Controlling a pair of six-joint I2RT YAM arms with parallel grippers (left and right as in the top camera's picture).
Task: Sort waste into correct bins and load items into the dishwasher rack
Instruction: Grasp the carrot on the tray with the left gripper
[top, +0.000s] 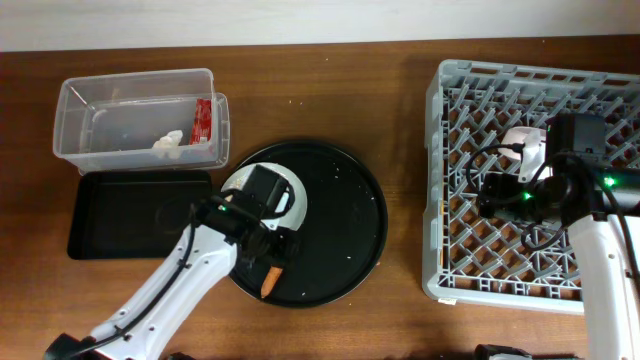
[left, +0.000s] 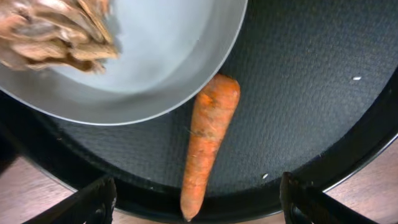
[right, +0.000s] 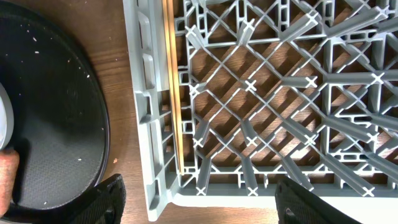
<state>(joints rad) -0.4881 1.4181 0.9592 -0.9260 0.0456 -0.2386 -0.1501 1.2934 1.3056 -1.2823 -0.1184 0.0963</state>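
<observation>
Left tool (left: 199, 202) is hanging spread wide over the carrot stick (left: 208, 143) on the round black tray (left: 298, 93). Right tool (right: 205, 202) is hovering released above the left side of the rack (right: 261, 93).

Orange carrot stick (top: 270, 283) on the round black tray (top: 350, 215), left end effector (top: 265, 250) perhaps just above it.
</observation>
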